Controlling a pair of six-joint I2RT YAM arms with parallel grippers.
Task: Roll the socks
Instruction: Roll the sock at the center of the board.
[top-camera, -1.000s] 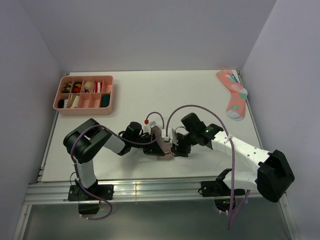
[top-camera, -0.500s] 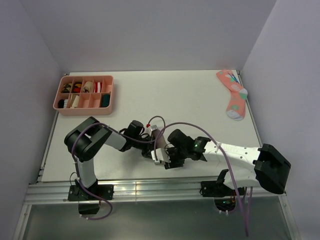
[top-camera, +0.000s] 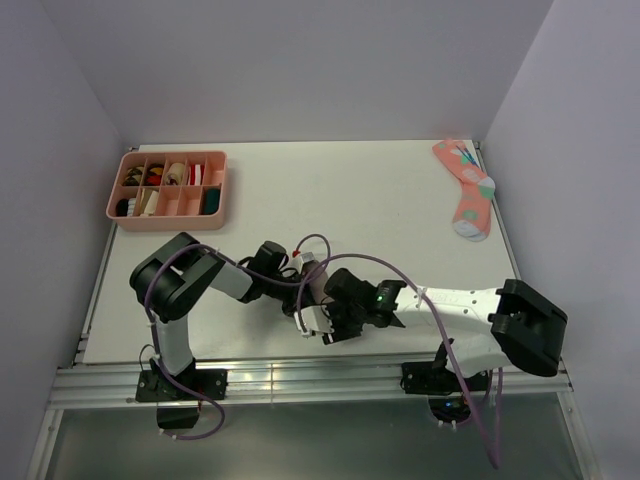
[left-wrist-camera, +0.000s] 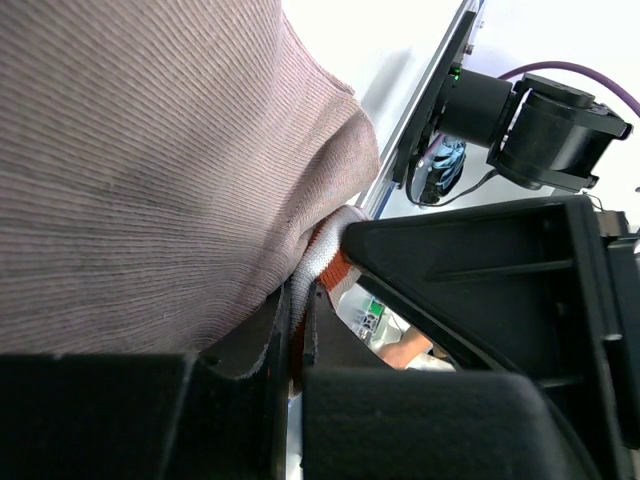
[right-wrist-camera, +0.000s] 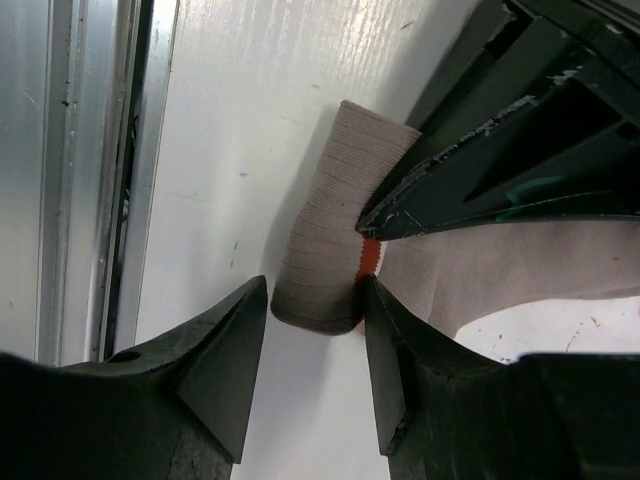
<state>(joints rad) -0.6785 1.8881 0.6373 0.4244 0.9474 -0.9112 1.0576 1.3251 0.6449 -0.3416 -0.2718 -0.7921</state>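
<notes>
A taupe-brown sock (top-camera: 319, 291) lies near the table's front edge, between my two grippers. In the left wrist view its ribbed cloth (left-wrist-camera: 150, 150) fills the upper left. My left gripper (left-wrist-camera: 300, 318) is shut on its red-and-white cuff (left-wrist-camera: 335, 262). In the right wrist view the sock's folded end (right-wrist-camera: 325, 250) sits between the fingers of my right gripper (right-wrist-camera: 315, 300). The right-hand finger (right-wrist-camera: 400, 370) touches the fold and the left-hand finger (right-wrist-camera: 225, 370) stands a sliver off it, so the jaws are open around it. From above, the right gripper (top-camera: 320, 320) is just nearer than the left gripper (top-camera: 300, 284).
A pink compartment tray (top-camera: 117, 190) with small items stands at the back left. A coral-pink spotted sock (top-camera: 466, 190) lies at the back right. The aluminium rail (right-wrist-camera: 90, 150) of the table's front edge runs close beside the right gripper.
My right gripper has swung left and toward the front edge, onto the sock's folded end, and its jaws have narrowed slightly. The left gripper has kept its hold on the cuff.
</notes>
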